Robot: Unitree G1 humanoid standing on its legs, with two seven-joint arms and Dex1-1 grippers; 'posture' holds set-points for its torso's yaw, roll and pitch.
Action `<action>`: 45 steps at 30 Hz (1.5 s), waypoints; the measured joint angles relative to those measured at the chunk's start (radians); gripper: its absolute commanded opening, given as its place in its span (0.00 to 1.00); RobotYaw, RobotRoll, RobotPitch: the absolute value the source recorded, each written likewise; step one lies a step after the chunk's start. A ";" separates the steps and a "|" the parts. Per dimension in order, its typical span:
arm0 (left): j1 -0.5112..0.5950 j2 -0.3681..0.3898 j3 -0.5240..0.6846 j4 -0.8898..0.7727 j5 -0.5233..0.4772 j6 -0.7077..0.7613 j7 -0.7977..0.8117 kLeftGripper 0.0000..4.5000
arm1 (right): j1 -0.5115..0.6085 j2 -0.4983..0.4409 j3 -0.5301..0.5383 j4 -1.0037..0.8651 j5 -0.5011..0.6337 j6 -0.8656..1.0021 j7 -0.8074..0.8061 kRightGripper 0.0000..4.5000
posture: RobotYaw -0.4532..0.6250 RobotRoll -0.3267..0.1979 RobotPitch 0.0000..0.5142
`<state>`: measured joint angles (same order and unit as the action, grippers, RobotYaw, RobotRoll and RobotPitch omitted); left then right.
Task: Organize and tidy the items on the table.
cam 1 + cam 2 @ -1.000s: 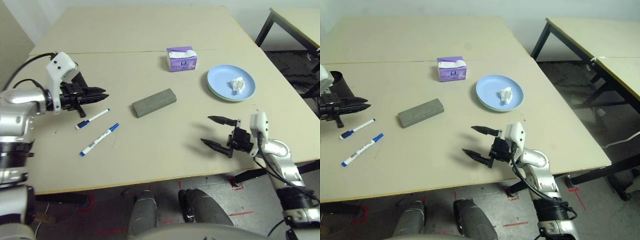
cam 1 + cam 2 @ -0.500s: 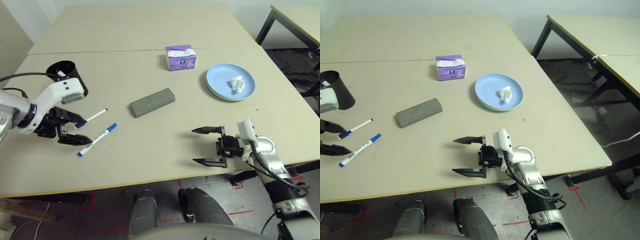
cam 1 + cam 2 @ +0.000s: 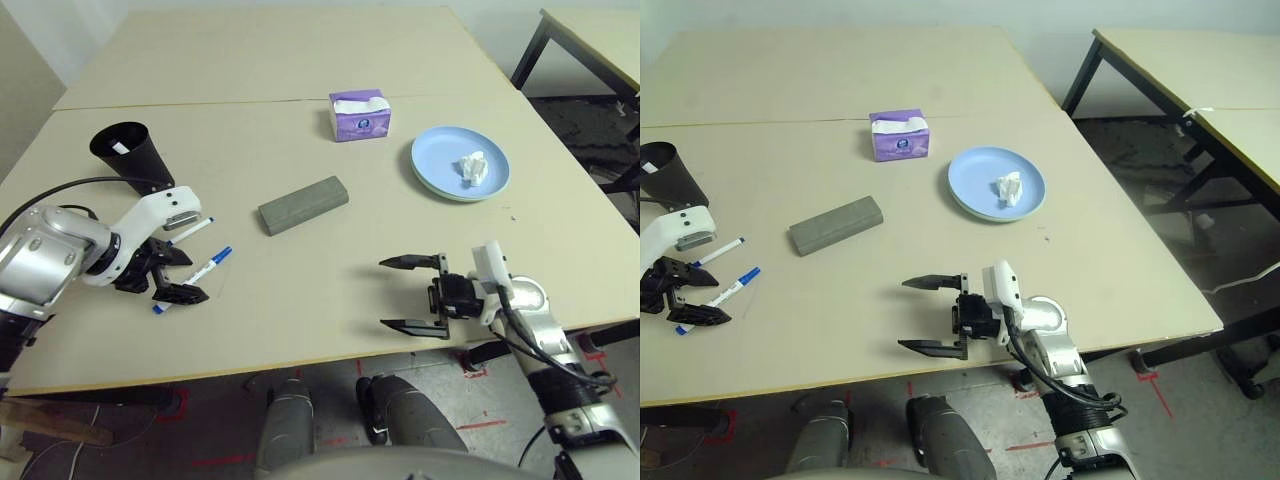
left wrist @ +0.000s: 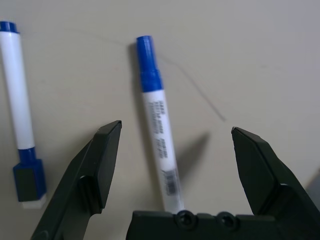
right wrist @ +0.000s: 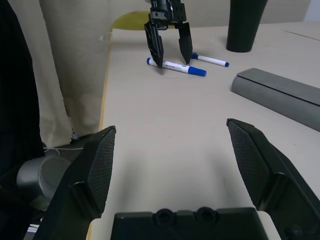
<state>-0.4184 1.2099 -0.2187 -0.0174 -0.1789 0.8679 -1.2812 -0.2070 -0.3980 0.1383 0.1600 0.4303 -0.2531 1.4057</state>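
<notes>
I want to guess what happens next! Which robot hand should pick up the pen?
Probably the left hand: it is open, its fingers on either side of the nearer marker. The right hand is open over bare table.

White blue-capped markers point(image 4: 159, 125), grey case point(image 3: 303, 204), light-blue plate point(image 3: 440, 165), purple tissue box point(image 3: 360, 115).

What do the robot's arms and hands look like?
Both arms are shiny silver metal tubes with white plastic wrist housings and thin black cables looping along them. The left gripper and the right gripper each end in jaws made of two black pointed fingers, with small screws at the base.
</notes>
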 measured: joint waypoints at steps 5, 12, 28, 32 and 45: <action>-0.019 -0.016 -0.027 0.035 0.029 -0.018 0.003 0.99 | 0.000 0.000 0.000 -0.028 0.000 0.010 -0.021 1.00 | 0.33 0.62 0.29; -0.030 -0.047 -0.041 0.082 0.065 -0.057 0.005 0.95 | 0.021 0.000 0.006 -0.065 0.000 0.028 -0.049 1.00 | 0.33 0.62 0.28; -0.047 -0.090 -0.028 0.139 0.101 -0.091 0.029 0.06 | 0.028 -0.001 0.020 -0.078 -0.004 0.037 -0.077 1.00 | 0.33 0.62 0.27; -0.023 -0.074 -0.017 0.132 0.093 -0.120 -0.001 0.06 | 0.026 -0.001 0.022 -0.078 -0.004 0.043 -0.080 1.00 | 0.34 0.62 0.27; 0.107 0.053 0.340 0.075 -0.164 -0.197 -0.173 0.06 | 0.007 0.051 -0.009 -0.075 0.039 0.090 -0.146 1.00 | 0.43 0.62 0.28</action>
<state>-0.3115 1.2631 0.1214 0.0575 -0.3433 0.6707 -1.4546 -0.1998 -0.3472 0.1296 0.0847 0.4698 -0.1629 1.2600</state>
